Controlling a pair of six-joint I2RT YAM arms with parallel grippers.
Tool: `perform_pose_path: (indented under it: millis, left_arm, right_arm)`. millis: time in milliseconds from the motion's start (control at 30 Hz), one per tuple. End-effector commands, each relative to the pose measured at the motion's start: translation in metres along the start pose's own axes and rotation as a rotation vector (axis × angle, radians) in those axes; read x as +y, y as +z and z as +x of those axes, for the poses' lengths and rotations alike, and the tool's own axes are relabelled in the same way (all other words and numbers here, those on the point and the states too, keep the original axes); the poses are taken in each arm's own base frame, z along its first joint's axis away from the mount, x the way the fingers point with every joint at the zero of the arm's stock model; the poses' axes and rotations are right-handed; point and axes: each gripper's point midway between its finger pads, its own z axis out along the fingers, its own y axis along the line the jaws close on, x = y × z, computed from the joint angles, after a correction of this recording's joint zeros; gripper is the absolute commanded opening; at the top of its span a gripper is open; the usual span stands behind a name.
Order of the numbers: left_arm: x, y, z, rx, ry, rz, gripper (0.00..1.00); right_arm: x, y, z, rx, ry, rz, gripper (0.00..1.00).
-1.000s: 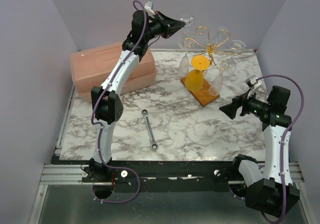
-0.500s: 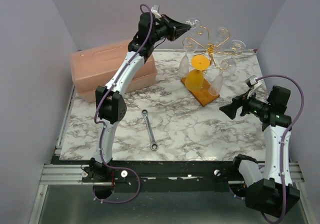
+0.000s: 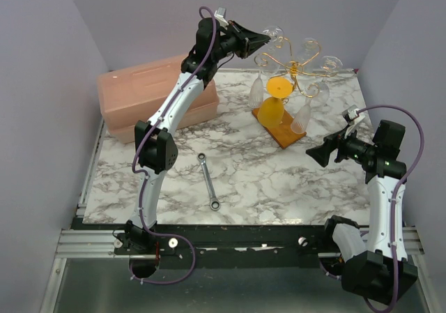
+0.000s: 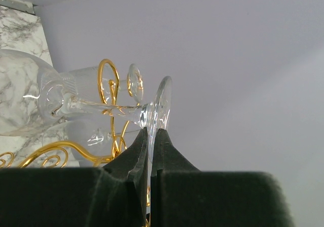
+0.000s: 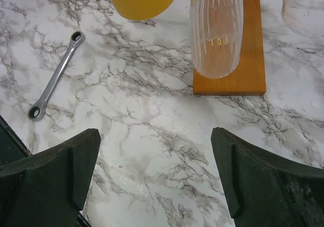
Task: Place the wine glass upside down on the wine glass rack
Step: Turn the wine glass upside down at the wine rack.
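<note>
My left gripper [image 3: 262, 40] is raised at the back of the table, shut on the foot rim of a clear wine glass [image 3: 273, 32]. In the left wrist view the gripper [image 4: 151, 131] pinches the foot's edge. The wine glass [image 4: 101, 105] has its stem running left to its bowl, right against a gold loop [image 4: 109, 67] of the wine glass rack [image 3: 296, 65]. The rack's orange-brown base [image 3: 286, 134] sits on the marble. My right gripper [image 3: 317, 153] hangs open and empty over the table [image 5: 152, 116], to the right of the rack and near its base [image 5: 250, 60].
Other glasses hang upside down on the rack: a yellow one [image 3: 273, 104] and clear ones [image 3: 301, 118], one of them ribbed [image 5: 215, 30]. A pink lidded box [image 3: 157, 93] stands at the back left. A metal wrench [image 3: 209, 180] lies mid-table.
My left gripper has carried the wine glass to the right, closer to the top of the rack. The right arm has not moved.
</note>
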Motion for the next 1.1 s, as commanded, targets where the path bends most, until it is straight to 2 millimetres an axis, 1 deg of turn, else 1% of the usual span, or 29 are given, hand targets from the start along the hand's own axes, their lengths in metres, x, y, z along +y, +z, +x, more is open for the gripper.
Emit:
perform_pose_path:
  millis: [0,333,633,800,1067]
  left_arm:
    - [-0.035,-0.001,0.007,0.001,0.005,0.085,0.0]
    - [-0.038,0.002,0.02,0.025,0.002,0.087,0.0]
    - [-0.037,0.008,0.027,0.039,-0.013,0.091,0.0]
    - [-0.038,0.011,0.028,0.032,-0.02,0.1,0.0]
    - [-0.042,0.014,0.023,0.001,-0.024,0.121,0.0]
  right_arm:
    - [0.005,-0.002,-0.004,-0.02,-0.023,-0.02,1.0]
    - [0.005,-0.002,-0.005,-0.022,-0.028,-0.017,1.0]
    - [0.005,-0.002,-0.005,-0.022,-0.027,-0.016,1.0]
    - [0.006,-0.003,-0.005,-0.024,-0.029,-0.015,1.0]
    - [0.006,-0.003,-0.005,-0.025,-0.029,-0.018,1.0]
